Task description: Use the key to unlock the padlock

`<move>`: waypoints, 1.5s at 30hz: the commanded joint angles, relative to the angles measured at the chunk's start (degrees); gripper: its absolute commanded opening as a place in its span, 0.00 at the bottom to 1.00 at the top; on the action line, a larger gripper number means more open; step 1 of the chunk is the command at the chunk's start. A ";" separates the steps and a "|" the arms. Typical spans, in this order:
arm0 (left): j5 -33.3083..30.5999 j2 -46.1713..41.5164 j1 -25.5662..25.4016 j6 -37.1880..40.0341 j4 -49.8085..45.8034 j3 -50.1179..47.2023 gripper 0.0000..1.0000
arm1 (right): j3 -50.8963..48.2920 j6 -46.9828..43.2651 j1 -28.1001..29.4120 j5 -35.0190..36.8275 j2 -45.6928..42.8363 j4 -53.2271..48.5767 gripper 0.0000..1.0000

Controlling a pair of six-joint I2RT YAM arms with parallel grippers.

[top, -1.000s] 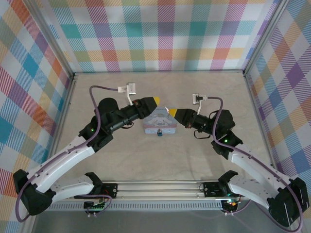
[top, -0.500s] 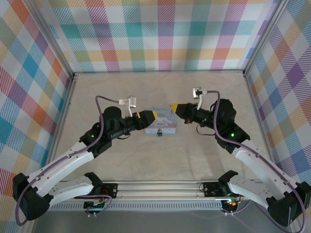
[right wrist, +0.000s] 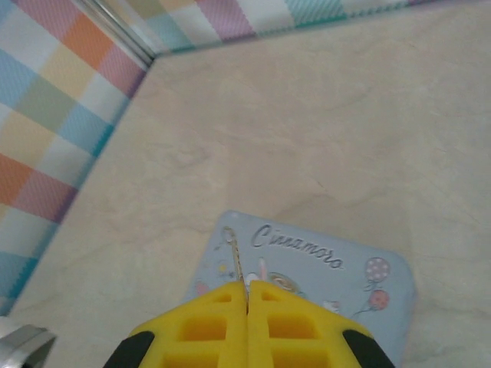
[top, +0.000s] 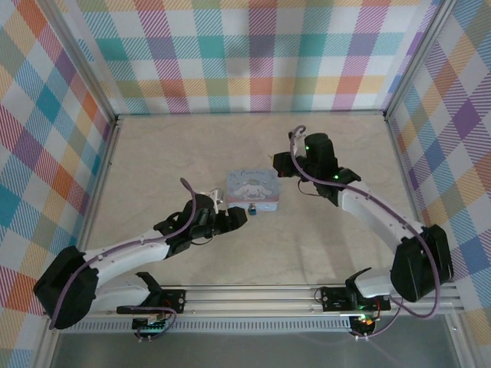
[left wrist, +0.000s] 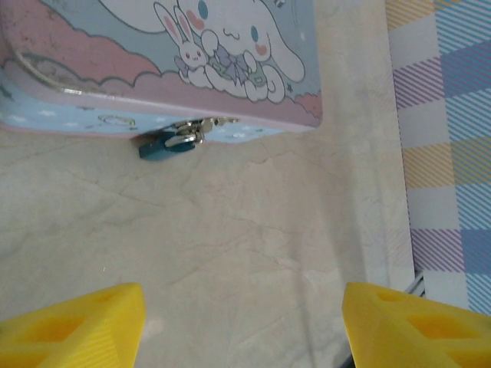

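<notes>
The tiny blue-teal padlock hangs from the latch on the near side of the pale blue cartoon tin, and from above I see the padlock at the front edge of the tin. My left gripper is open and empty, low over the table just in front of the padlock; from above this left gripper sits to the padlock's left. My right gripper is shut on the thin metal key, which sticks out over the tin. From above, the right gripper hovers at the tin's far right corner.
Plaid walls enclose the pale marbled table on three sides. A wall runs close along the right side in the left wrist view, and a corner of the enclosure lies beyond the tin in the right wrist view.
The left arm has pulled back off the tin and dropped low in front of it. The right arm has swung from the tin's right side to behind its far right corner.
</notes>
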 commanded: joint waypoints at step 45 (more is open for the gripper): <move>-6.14 23.57 3.34 32.64 38.14 -2.95 1.00 | 27.94 -14.85 -2.06 11.72 38.09 -7.57 0.00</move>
